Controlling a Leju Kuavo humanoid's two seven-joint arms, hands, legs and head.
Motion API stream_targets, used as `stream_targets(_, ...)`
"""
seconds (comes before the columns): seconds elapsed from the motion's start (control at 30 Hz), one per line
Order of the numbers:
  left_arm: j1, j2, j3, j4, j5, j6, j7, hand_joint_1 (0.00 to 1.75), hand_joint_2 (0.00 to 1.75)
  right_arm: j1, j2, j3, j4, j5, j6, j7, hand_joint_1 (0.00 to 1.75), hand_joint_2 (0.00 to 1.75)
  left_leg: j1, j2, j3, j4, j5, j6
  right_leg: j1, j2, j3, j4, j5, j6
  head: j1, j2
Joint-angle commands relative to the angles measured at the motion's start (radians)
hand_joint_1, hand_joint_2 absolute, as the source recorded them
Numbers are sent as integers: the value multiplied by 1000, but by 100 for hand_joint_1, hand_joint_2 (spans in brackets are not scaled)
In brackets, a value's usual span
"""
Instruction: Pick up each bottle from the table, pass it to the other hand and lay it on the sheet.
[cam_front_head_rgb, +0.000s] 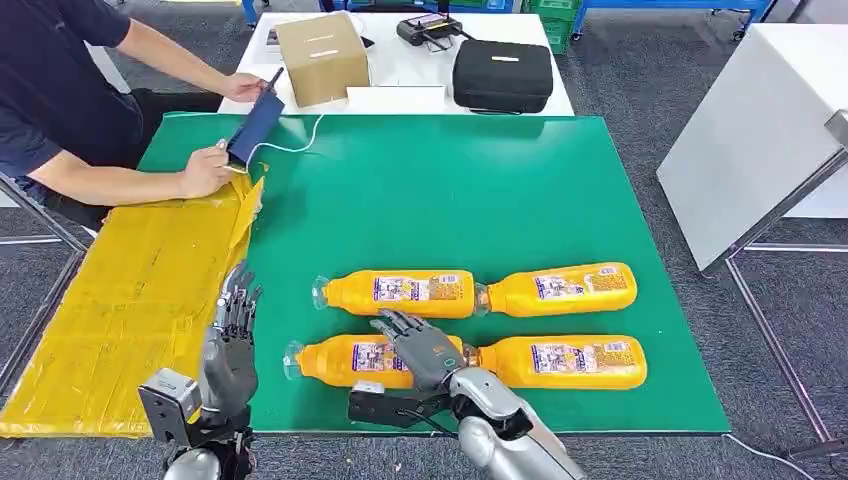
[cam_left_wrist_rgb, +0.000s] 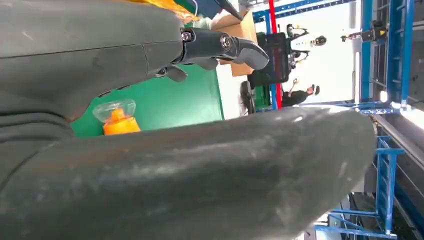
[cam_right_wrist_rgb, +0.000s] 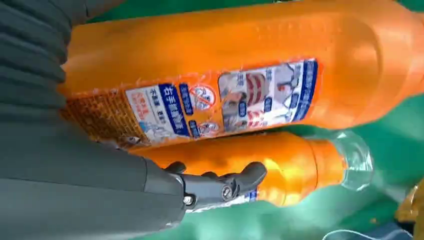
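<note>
1. Four orange bottles lie on their sides on the green table (cam_front_head_rgb: 520, 190), in two rows of two.
2. The right hand (cam_front_head_rgb: 420, 345) is moving above the front left bottle (cam_front_head_rgb: 345, 360). Its fingers are spread over the bottle, and it is not lifted.
3. The front right bottle (cam_front_head_rgb: 565, 362) lies just beside it, cap end near.
4. The back left bottle (cam_front_head_rgb: 400, 293) and the back right bottle (cam_front_head_rgb: 560, 289) lie behind, end to end.
5. The left hand (cam_front_head_rgb: 232, 335) is open and holds nothing. It is at the edge of the yellow sheet (cam_front_head_rgb: 120, 300).
6. A person (cam_front_head_rgb: 60, 90) at the far left holds a dark flat thing (cam_front_head_rgb: 256, 125).
</note>
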Motion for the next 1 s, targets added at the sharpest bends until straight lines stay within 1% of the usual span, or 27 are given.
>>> stream_targets(0.03, 12, 23, 24, 22, 11, -17, -2, 0, 0, -199, -140, 315, 203, -46, 222, 53, 175, 175, 1, 3, 5, -1, -2, -1, 1, 6, 5, -3, 0, -1, 0, 0)
stream_targets(0.13, 22, 23, 31, 15, 12, -21, -2, 0, 0, -227, -196, 375, 161, -91, 254, 60, 175, 175, 0, 0, 6, -1, -1, -1, 0, 2, 6, -2, 0, -1, 0, 0)
stream_targets(0.2, 27, 23, 37, 13, 16, -22, -5, 0, 0, -247, -240, 413, 126, -122, 273, 72, 175, 175, 2, 0, 9, -1, -1, -2, 1, 3, 8, -3, 0, -2, 0, 0)
stream_targets(0.3, 27, 23, 37, 13, 16, -22, -5, 0, 0, -248, -242, 412, 127, -122, 273, 72, 175, 175, 1, -2, 9, -1, 0, -1, 1, 1, 4, -3, 0, -1, 0, 0)
stream_targets(0.4, 30, 21, 44, 11, 21, -23, -8, 0, 0, -274, -280, 465, 99, -139, 308, 92, 175, 175, 0, -1, 10, 0, 0, 0, 0, 0, 1, -2, 0, -1, 0, 0)
stream_targets(0.57, 38, 4, 65, -4, 39, -6, -5, 0, 0, -265, -325, 483, 81, -160, 328, 115, 175, 175, 1, -3, 12, -1, -1, -1, 0, 0, 3, -3, -1, -1, 0, 0)
stream_targets(0.7, 37, 3, 65, -7, 39, -5, -4, 0, 0, -263, -324, 483, 82, -162, 327, 117, 175, 175, 0, -3, 12, -1, -1, 0, 0, -1, 4, -2, -1, -1, -1, 0)
stream_targets(0.73, 36, -5, 75, -9, 43, 13, 4, 0, 0, -256, -321, 472, 85, -169, 319, 131, 175, 175, 1, -3, 12, -1, -1, -1, 0, 0, 4, -3, -1, -1, -1, 0)
stream_targets(0.77, 36, -17, 88, -17, 46, 36, 7, 0, 0, -237, -312, 444, 90, -183, 290, 146, 175, 175, 0, -3, 12, -1, -1, 0, 0, -1, 4, -2, -1, -1, 0, 0)
stream_targets(0.83, 43, -30, 105, -50, 69, 73, 30, 0, 0, -175, -255, 351, 109, -195, 164, 169, 175, 175, 1, -4, 13, -1, 0, -1, 1, -1, 5, -3, -1, -1, -1, 0)
stream_targets(0.87, 49, -35, 115, -69, 103, 77, 34, 0, 0, -139, -215, 284, 103, -209, 80, 158, 175, 175, 2, -4, 13, -1, 0, -1, 1, -1, 5, -4, 0, -1, -1, 0)
stream_targets(0.9, 60, -43, 127, -90, 139, 81, 27, 0, 0, -77, -156, 171, 45, -228, -50, 107, 175, 175, 1, -3, 13, -1, -1, -1, 1, -1, 4, -3, -1, -1, 0, 0)
stream_targets(0.93, 70, -43, 127, -103, 145, 84, 32, 0, 175, -28, -122, 103, -27, -246, -114, 69, 175, 175, 2, -3, 12, -1, -1, -2, 2, 1, 4, -3, 0, -2, 0, 0)
stream_targets(0.97, 81, -47, 124, -114, 150, 84, 38, 0, 175, 46, -88, 30, -159, -241, -171, 44, 175, 175, 3, -1, 12, 0, -2, -2, 3, 3, 3, -3, -1, -3, 0, 0)
stream_targets(1.0, 85, -48, 116, -116, 151, 82, 39, 0, 175, 103, -64, -17, -260, -245, -202, 19, 175, 175, 2, 0, 11, 0, -2, -2, 2, 3, 2, -1, -1, -2, 0, 0)
